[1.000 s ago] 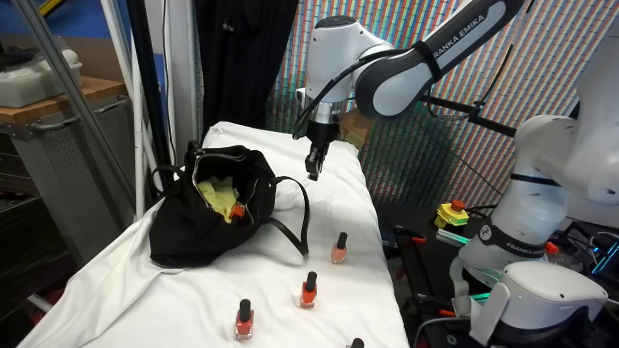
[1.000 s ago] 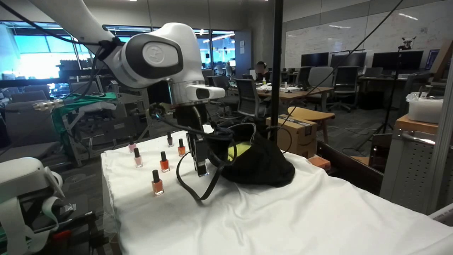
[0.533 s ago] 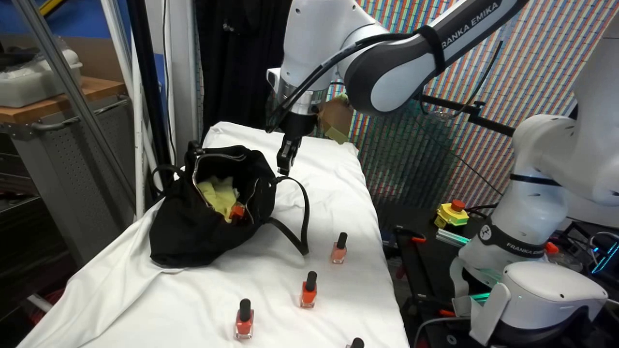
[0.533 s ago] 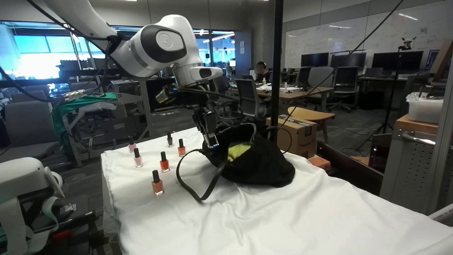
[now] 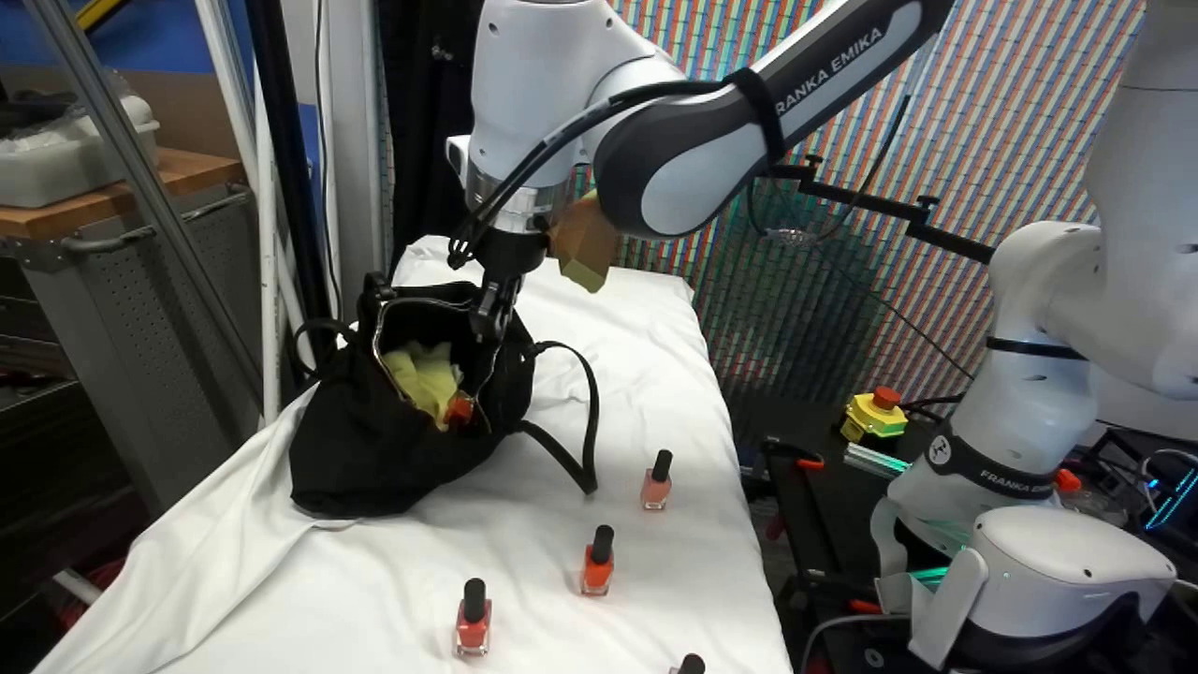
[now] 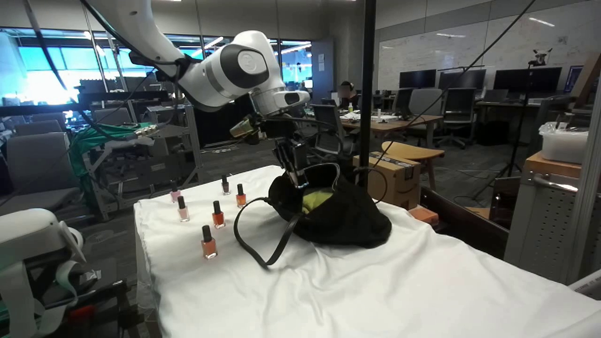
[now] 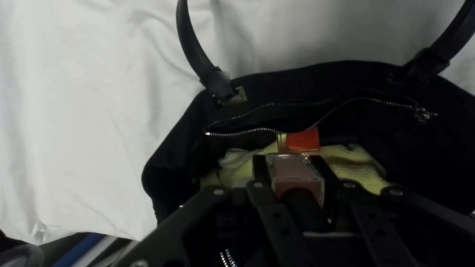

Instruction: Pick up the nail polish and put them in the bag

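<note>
Held bottle (image 7: 297, 178): one, dusky pink, dark-capped. It was clamped in the tool (image 6: 299, 183), whose jaws were closed on two sides of it, over the open mouth of the bag (image 5: 360, 459); whether it reached below the rim could not be told.
Bag: one, black, soft, zip undone. It sat on the surface (image 6: 422, 291), a thin handle (image 5: 594, 417) looped out beside it.
Bag contents, as far as visible: yellow cloth (image 5: 423, 374), crumpled; red bottle (image 7: 302, 141), one, which lay on its side on the cloth.
Also on the surface, six in all, dark-capped, which stood upright and apart: coral bottle (image 6: 209, 247), red-orange bottle (image 6: 218, 219), orange bottle (image 6: 241, 200), pale bottle (image 6: 183, 214), pink bottle (image 6: 175, 195), brown bottle (image 6: 226, 188).
Surface: draped in creased white.
Arm (image 5: 711, 159): one, white and grey, which stood over the surface.
Stop button (image 5: 875, 418): one, red on yellow, near the foot of the arm.
Box (image 6: 392, 183): one, cardboard, beyond the bag.
</note>
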Controlling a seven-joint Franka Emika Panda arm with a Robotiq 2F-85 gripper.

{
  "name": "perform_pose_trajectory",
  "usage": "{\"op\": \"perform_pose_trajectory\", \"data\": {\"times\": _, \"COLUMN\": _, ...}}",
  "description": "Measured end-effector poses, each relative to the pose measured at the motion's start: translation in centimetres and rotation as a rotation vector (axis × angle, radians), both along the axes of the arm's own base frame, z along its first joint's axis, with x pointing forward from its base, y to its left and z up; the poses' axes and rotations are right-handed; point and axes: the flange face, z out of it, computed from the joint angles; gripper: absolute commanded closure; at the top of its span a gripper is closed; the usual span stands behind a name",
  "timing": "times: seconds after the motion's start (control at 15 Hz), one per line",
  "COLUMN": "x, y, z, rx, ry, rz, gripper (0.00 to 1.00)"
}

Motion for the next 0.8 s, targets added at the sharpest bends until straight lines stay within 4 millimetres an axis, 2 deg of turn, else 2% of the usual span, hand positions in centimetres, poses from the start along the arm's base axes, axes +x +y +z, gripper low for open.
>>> {"op": "perform_pose_trajectory", "data": {"times": 0.33, "x": 3.6, "y": -0.4, "z": -1.6, "rx": -0.008, "ry": -0.013, "rz": -0.020, "gripper": 0.79}}
{"op": "perform_pose_trajectory", "data": {"times": 0.4, "x": 4.2, "y": -0.5, "z": -1.9, "rx": -0.011, "ry": -0.016, "rz": -0.025, "gripper": 0.76}}
{"op": "perform_pose_trajectory", "data": {"times": 0.47, "x": 4.8, "y": -0.6, "z": -2.3, "rx": -0.015, "ry": -0.019, "rz": -0.030, "gripper": 0.35}}
{"op": "perform_pose_trajectory", "data": {"times": 0.6, "x": 5.6, "y": -0.8, "z": -2.8, "rx": -0.020, "ry": -0.024, "rz": -0.041, "gripper": 0.30}}
{"op": "perform_pose_trajectory", "data": {"times": 0.8, "x": 6.4, "y": -1.0, "z": -3.1, "rx": -0.026, "ry": -0.032, "rz": -0.057, "gripper": 0.09}}
